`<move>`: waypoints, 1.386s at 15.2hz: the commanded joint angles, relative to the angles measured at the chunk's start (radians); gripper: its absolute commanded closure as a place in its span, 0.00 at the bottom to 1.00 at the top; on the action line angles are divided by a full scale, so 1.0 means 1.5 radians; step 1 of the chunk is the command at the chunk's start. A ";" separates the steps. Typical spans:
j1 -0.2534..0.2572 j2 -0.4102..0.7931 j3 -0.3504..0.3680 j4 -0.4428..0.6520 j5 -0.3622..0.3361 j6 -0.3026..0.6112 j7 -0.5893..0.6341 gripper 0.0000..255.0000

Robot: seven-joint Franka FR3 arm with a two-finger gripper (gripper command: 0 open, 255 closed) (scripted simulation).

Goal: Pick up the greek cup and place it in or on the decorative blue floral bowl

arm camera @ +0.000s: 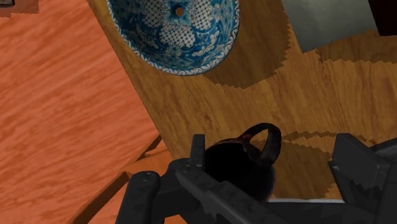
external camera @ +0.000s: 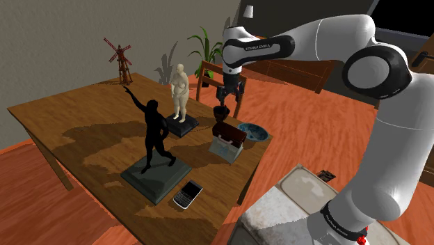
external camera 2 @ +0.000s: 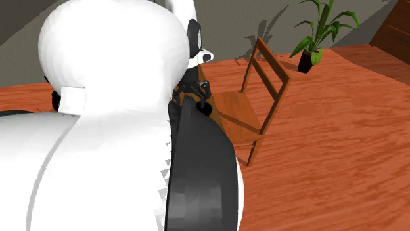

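The greek cup (arm camera: 240, 168) is a small black cup with a loop handle. It stands between my fingers near the wooden table's edge (arm camera: 143, 95), close to one finger (arm camera: 197, 149) and apart from the other. My gripper (arm camera: 273, 149) is open around it. The blue floral bowl (arm camera: 175, 32) sits a short way beyond the cup, close to the same table edge. In the shoulder view the gripper (external camera: 228, 106) hangs over the cup (external camera: 221, 111) at the table's far side, and the bowl (external camera: 252, 131) lies just to its right.
A brown house-shaped box (external camera: 228, 138) stands right in front of the cup. Further left are a black figure (external camera: 151, 132) on a slab, a white figure (external camera: 181, 90) and a red windmill (external camera: 119, 56). A phone (external camera: 188, 195) lies at the front. A wooden chair (external camera 2: 253, 98) stands beyond the table.
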 commanded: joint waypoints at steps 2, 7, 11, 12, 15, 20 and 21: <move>0.005 0.099 -0.003 0.110 -0.009 -0.032 0.004 0.00; 0.005 0.127 -0.005 0.106 -0.011 -0.007 0.006 0.00; 0.003 0.129 -0.006 0.078 -0.012 0.024 0.007 0.00; 0.003 0.129 -0.006 0.078 -0.012 0.024 0.007 0.00; 0.003 0.129 -0.006 0.078 -0.012 0.024 0.007 0.00; 0.003 0.129 -0.006 0.078 -0.012 0.024 0.007 1.00; 0.003 0.129 -0.006 0.078 -0.012 0.024 0.007 1.00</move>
